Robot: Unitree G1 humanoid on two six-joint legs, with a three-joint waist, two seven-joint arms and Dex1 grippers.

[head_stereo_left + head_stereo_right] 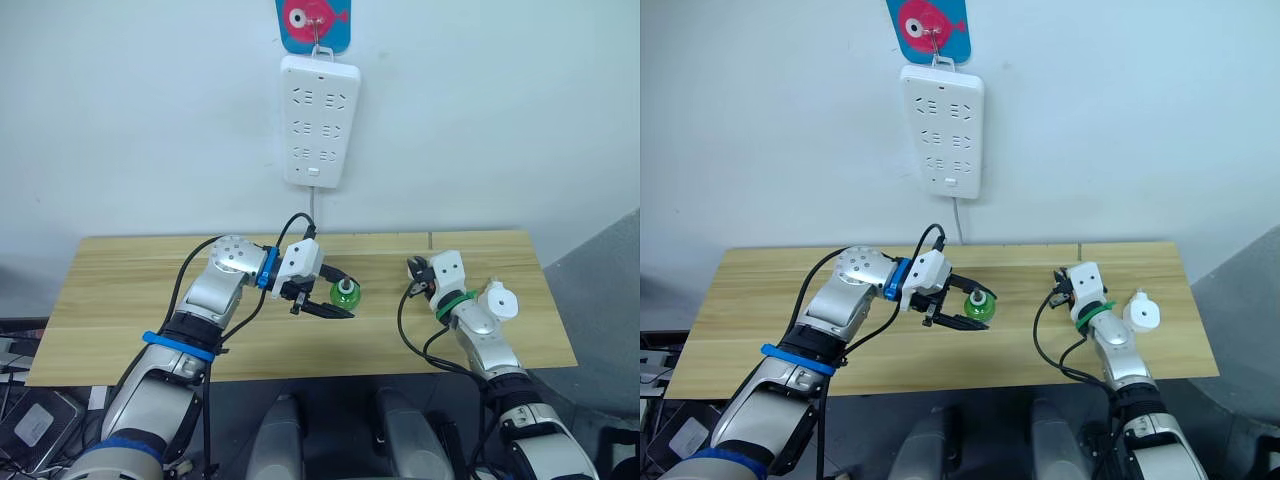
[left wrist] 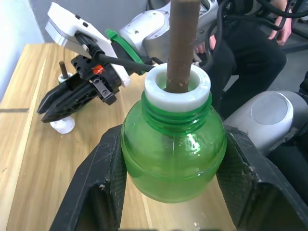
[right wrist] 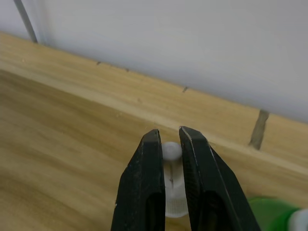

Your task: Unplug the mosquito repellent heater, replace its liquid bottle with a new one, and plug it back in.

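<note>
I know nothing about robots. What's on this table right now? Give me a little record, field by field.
left claw: shut on a green bottle, wick uncovered
right claw: at a small white cap on the table
heater: unplugged, lying on the wooden table beside the right arm
power strip: hanging on the wall, nothing plugged in

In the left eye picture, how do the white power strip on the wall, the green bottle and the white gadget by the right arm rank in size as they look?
1. power strip, clearly largest.
2. mosquito repellent heater, beside the right gripper.
3. green bottle, held in the left gripper.
Heater and bottle look close; partly hidden, so that order is unsure.
</note>
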